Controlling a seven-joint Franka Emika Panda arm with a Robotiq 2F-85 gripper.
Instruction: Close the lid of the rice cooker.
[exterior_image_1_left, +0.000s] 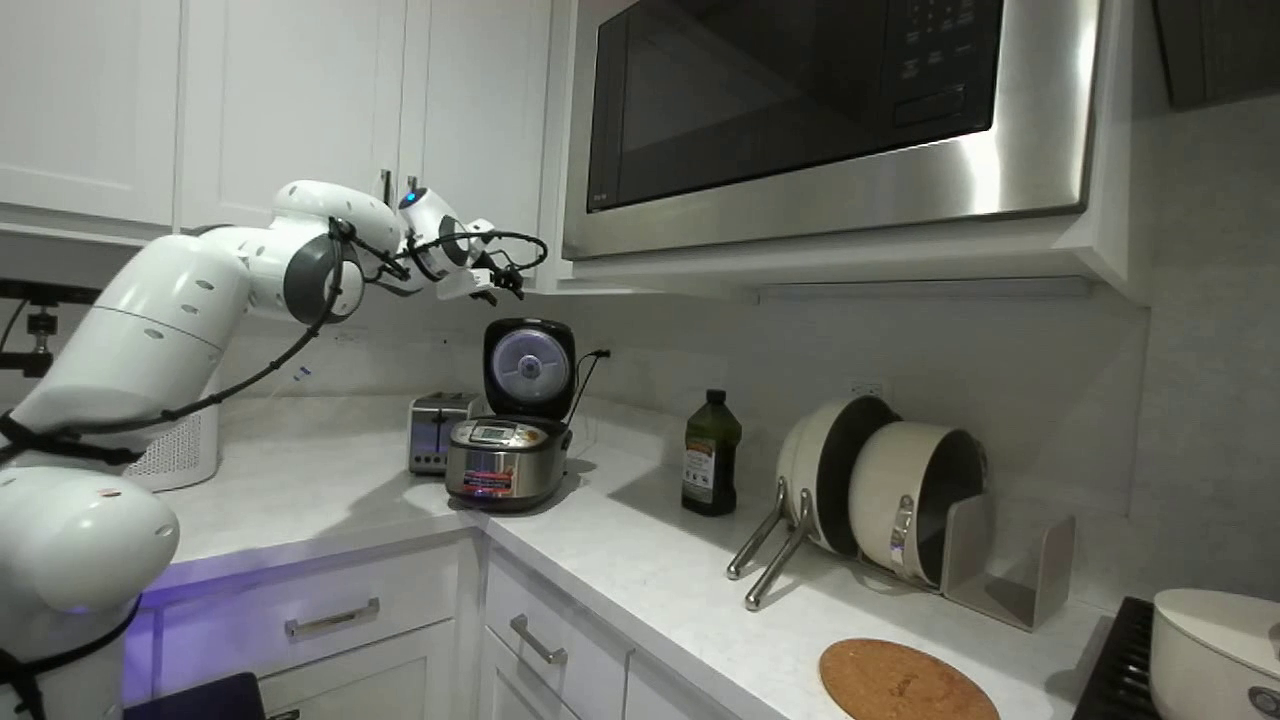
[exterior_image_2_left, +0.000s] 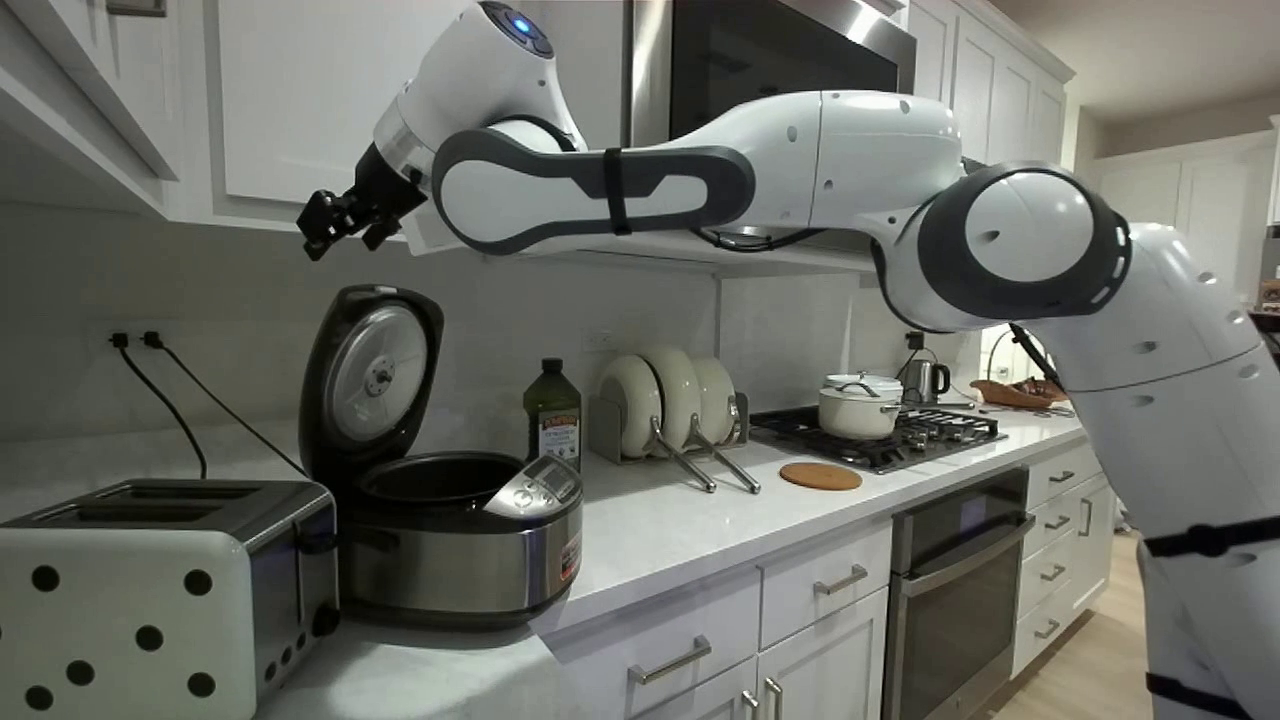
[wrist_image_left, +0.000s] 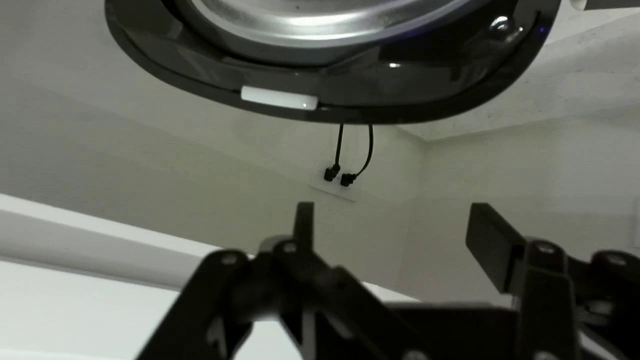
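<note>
At far left in an exterior view, white toaster (exterior_image_2_left: 150, 600) with black spots. Next, high up, gripper (exterior_image_2_left: 346, 240) with fingers (wrist_image_left: 495, 245) wide apart and nothing held, according to the wrist view. Below, without contact, lid (exterior_image_2_left: 375, 370) standing upright at the back of the rice cooker (exterior_image_2_left: 450, 570), not yet closed. More to the right, dark bottle (exterior_image_2_left: 553, 415) and pale pans (exterior_image_2_left: 672, 395). Step in hand, probably: approach, before any pushing. For next move, probably necessary: to go behind the upper edge of lid, then to press forward and down.
</note>
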